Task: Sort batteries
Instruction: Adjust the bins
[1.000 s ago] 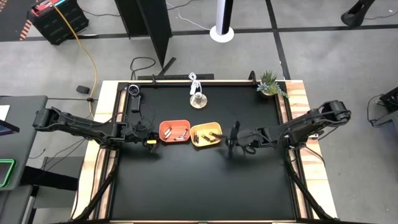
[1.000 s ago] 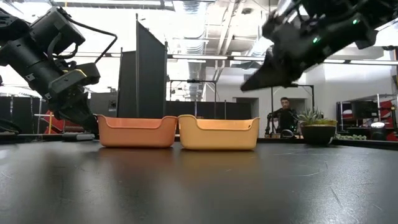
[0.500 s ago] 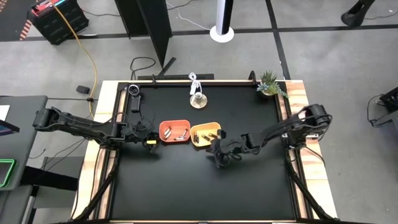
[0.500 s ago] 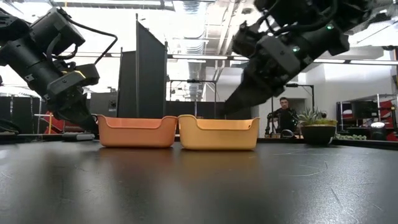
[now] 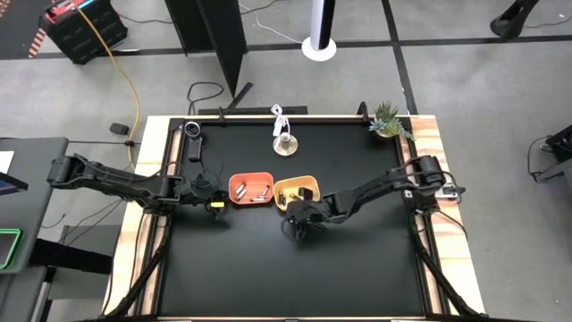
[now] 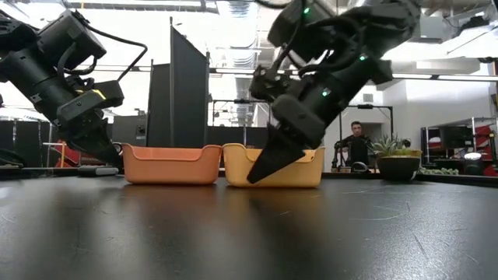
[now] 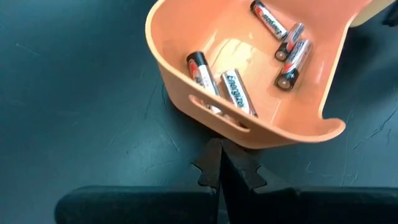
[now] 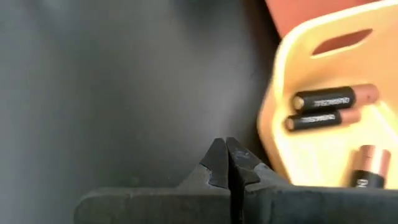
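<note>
An orange tray (image 5: 234, 183) and a yellow tray (image 5: 308, 181) stand side by side on the black table. Several silvery batteries (image 7: 230, 87) lie in the orange one, and dark batteries with copper ends (image 8: 323, 99) lie in the yellow one. My left gripper (image 7: 222, 163) is shut, slanting down beside the orange tray's left end wall (image 7: 205, 112). My right gripper (image 6: 253, 177) is shut with nothing in it. It slants down over the bare table just on the near side of the yellow tray (image 8: 280, 112). My left gripper's shut fingertips (image 7: 216, 149) stand right at the foot of the orange tray's end wall. I cannot tell whether they touch it.
A round metal-and-wood object with a white cable (image 5: 284, 143) sits near the far edge. A small potted plant (image 5: 389, 121) is at the far right corner and a dark device (image 5: 192, 134) at the far left. A person (image 6: 358, 144) shows in the room behind.
My right gripper has swept toward the table's left edge and down. It went from up beside the yellow tray's right end to low over the table on the tray's near side, tipping more steeply downward. It stayed shut. The left arm kept still.
</note>
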`<state>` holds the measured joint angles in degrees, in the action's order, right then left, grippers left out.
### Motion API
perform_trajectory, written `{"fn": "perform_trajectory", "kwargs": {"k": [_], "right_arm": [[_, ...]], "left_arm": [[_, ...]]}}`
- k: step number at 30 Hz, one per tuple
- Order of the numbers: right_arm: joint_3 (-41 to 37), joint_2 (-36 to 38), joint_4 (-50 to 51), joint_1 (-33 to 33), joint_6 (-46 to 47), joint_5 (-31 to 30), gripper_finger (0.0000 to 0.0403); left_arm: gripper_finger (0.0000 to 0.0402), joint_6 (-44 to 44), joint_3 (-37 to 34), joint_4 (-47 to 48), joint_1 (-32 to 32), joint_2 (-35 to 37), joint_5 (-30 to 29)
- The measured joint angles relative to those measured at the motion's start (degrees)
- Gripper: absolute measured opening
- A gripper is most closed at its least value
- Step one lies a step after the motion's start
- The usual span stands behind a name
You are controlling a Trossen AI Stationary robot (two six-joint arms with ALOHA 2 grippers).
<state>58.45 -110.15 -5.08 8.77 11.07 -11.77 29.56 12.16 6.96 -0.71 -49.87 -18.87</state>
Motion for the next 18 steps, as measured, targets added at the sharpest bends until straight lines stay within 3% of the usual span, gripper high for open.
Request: {"fn": "perform_trajectory", "kwargs": {"k": [18], "right_arm": [[1.14, -0.72, -1.2, -4.6, -2.78, 0.0, 0.0004]], "left_arm": [[0.0002, -1.49, 0.0, -0.33, 0.0, 0.0, 0.17]]}}
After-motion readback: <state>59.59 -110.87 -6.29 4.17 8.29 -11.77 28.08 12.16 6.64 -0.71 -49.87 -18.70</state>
